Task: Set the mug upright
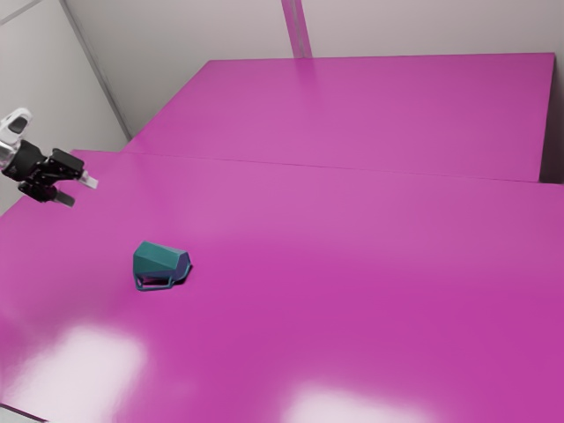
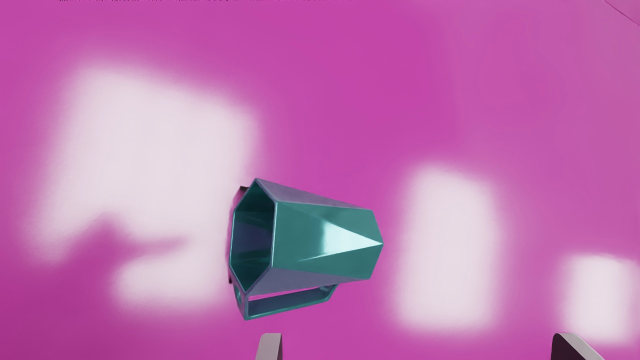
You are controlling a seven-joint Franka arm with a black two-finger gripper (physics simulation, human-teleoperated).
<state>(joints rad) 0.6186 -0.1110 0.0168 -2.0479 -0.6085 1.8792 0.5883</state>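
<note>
The teal mug (image 2: 325, 240) lies on its side on the pink table (image 2: 350, 90), its mouth toward the largest of three pale patches of light (image 2: 165, 150) and its base toward the middle one. Its handle (image 2: 290, 304) is on the side nearer the gripper (image 1: 80, 191), whose two fingers (image 2: 270, 347) stand wide apart, nothing held between them. One fingertip appears near the handle. A glossy highlight crosses the mug's upper face.

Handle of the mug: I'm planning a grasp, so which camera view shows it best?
The wrist view: it looks from closer, and the loop of the handle stands out along the side of the mug, with table seen through it. The exterior view shows the handle too, as a small loop.
</note>
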